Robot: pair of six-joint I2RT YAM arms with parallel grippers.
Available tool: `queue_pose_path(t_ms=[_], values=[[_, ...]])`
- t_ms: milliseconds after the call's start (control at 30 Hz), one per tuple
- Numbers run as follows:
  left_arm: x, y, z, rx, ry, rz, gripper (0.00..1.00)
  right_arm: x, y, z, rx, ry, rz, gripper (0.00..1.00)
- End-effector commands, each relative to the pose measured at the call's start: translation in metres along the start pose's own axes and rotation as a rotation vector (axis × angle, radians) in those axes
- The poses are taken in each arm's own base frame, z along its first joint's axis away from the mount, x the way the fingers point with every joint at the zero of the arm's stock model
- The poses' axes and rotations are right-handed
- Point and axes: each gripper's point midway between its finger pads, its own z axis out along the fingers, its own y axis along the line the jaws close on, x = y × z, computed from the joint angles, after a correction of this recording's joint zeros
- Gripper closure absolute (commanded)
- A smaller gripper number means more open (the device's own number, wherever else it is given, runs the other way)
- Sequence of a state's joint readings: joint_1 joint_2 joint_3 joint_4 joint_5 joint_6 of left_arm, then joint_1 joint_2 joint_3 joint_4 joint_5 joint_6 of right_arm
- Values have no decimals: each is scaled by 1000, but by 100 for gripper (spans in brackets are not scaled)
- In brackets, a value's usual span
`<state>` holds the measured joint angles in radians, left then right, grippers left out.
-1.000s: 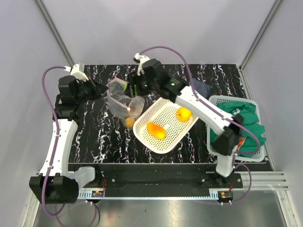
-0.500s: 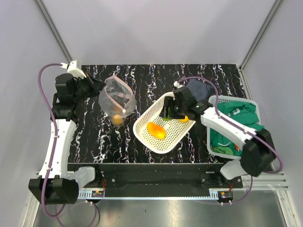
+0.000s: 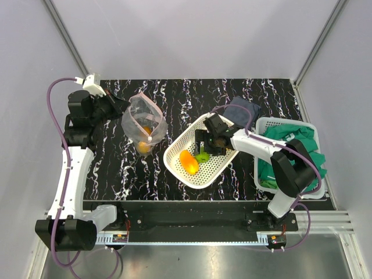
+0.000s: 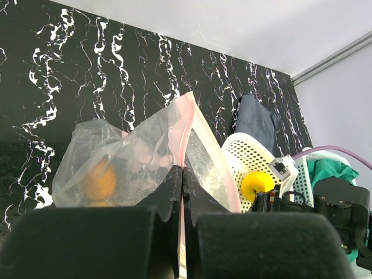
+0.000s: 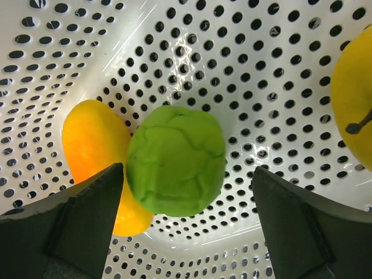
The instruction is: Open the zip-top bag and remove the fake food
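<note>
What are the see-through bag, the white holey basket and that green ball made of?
The bag: thin clear plastic film; it crinkles and glints. The white basket: rigid glossy plastic, evenly perforated. The green ball: probably matte plastic or rubber, with uniform colour and shallow creases.

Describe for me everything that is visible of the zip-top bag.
The zip-top bag is clear, crinkly plastic with a pinkish zip strip around its mouth, which stands open in a loop. The left gripper is shut on the edge at the strip and holds the bag up, left of the white basket. At least one orange fake fruit lies inside, at the bottom. Whether the bottom rests on the table is unclear.
</note>
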<state>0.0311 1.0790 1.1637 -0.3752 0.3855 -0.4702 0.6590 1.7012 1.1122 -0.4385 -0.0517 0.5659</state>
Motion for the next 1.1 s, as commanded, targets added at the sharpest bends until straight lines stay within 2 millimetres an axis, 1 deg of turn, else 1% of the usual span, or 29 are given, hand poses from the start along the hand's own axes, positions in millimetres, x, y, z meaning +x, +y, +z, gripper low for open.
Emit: queue_pose_path(t_ms=[0,33,67,133,167,233,267,300,333,367,433,467,533,567,600,633,667,700,733,767,800,833,867,900,933,967,1000,1033,1067], values=[[-11,-13,-10,49,-41,24,100,-30,15,-18,-15,-88,-44,0],[-10,-14,-10,54,-38,25,100,-30,15,-21,-6,-85,-52,0],[-8,-14,-9,56,-35,22,100,-39,21,-28,-19,-103,-66,0],[-7,-14,-8,61,-29,21,100,-50,28,-39,-25,-141,-85,0],[-6,-14,-8,64,-24,18,100,-62,40,-50,-60,-175,-91,0],[-3,-16,-8,77,-12,14,100,-74,54,-62,-103,-196,-100,2],[1,-14,-7,73,-5,9,100,-89,68,-73,-141,-229,-106,4],[0,-14,-8,74,-7,11,100,-96,76,-80,-159,-243,-106,7],[0,-14,-8,74,-9,10,100,-103,83,-86,-177,-258,-110,8],[2,-13,-8,72,-6,8,100,-118,100,-97,-217,-292,-117,10],[3,-17,-8,91,1,3,100,-129,116,-107,-241,-307,-135,14],[4,-17,-8,97,4,0,100,-141,136,-118,-274,-338,-154,14],[4,-20,-9,107,6,-1,100,-147,155,-125,-293,-356,-187,17],[4,-21,-10,111,5,-1,100,-152,175,-132,-329,-376,-208,19],[4,-21,-10,113,5,-2,100,-152,185,-134,-346,-379,-222,21],[3,-22,-11,113,0,-2,100,-160,202,-148,-383,-413,-235,25],[2,-23,-12,113,-3,0,100,-153,215,-138,-395,-391,-254,26],[2,-22,-12,110,-6,2,100,-152,223,-138,-406,-387,-264,28],[2,-21,-12,107,-6,1,100,-156,236,-138,-427,-395,-272,32],[1,-22,-12,108,-7,0,100,-147,247,-136,-444,-375,-292,34],[1,-22,-12,110,-5,-4,100,-145,255,-136,-461,-367,-292,35],[2,-23,-12,114,-2,-10,100,-144,265,-130,-482,-356,-297,37],[2,-24,-12,121,-1,-16,100,-138,272,-127,-506,-331,-305,38],[5,-31,-13,150,13,-40,100,-130,280,-124,-520,-319,-315,40],[6,-33,-13,169,12,-48,100,-128,284,-115,-518,-309,-319,41],[6,-37,-16,185,10,-57,100,-126,286,-110,-513,-305,-322,45],[6,-39,-17,188,10,-77,100,-123,288,-105,-510,-300,-318,46],[5,-41,-21,192,-2,-83,100,-121,288,-95,-496,-289,-316,48],[4,-43,-23,191,-11,-94,100,-120,288,-90,-490,-284,-315,50]])
